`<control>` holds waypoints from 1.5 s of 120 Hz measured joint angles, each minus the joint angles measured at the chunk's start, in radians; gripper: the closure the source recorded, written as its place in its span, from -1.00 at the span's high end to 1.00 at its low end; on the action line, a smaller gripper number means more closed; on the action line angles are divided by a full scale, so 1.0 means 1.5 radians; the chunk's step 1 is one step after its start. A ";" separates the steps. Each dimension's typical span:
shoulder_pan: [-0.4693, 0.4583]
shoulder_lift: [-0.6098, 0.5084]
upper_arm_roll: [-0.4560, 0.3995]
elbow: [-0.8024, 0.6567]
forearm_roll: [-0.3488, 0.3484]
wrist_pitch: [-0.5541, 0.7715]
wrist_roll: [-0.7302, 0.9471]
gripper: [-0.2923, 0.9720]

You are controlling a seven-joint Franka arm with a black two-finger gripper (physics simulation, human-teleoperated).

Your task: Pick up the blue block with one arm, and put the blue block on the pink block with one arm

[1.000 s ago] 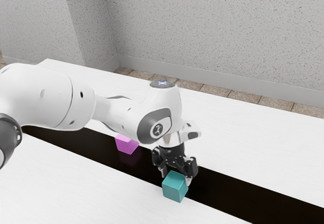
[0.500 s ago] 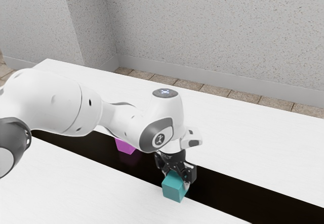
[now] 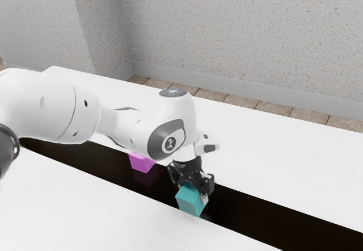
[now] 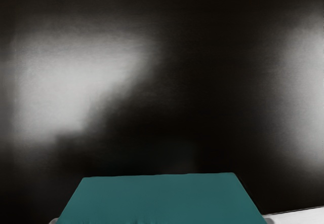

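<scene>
Blue block (image 3: pixel 190 199): one. Pink block (image 3: pixel 141 162): one. Arm (image 3: pixel 113 126): one, with one black gripper (image 3: pixel 191 185).

In the exterior view the fingers are clenched on the blue block from two sides, gripping its upper part. The block sits tilted and appears clear of the dark strip (image 3: pixel 255 211) that runs between the white table surfaces (image 3: pixel 272 149). The pink block rests on the same strip, toward the exterior view's left of the blue block and apart from it.

Part of the pink block is covered by the arm's wrist housing. In the wrist view the blue block (image 4: pixel 159 198) is cut off at the lower edge, and the dark ground beyond it is blurred, with pale patches that cannot be identified.

Against half a second ago, the blue block has risen from the strip's near edge, gained tilt, and shifted slightly toward the pink block with the hand.
</scene>
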 joint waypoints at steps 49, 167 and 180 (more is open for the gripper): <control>0.443 -0.027 -0.213 0.149 0.133 -0.172 0.018 0.08; 0.509 0.114 -0.254 0.296 0.182 -0.284 0.111 0.07; 0.509 0.113 -0.254 0.296 0.182 -0.285 0.117 0.07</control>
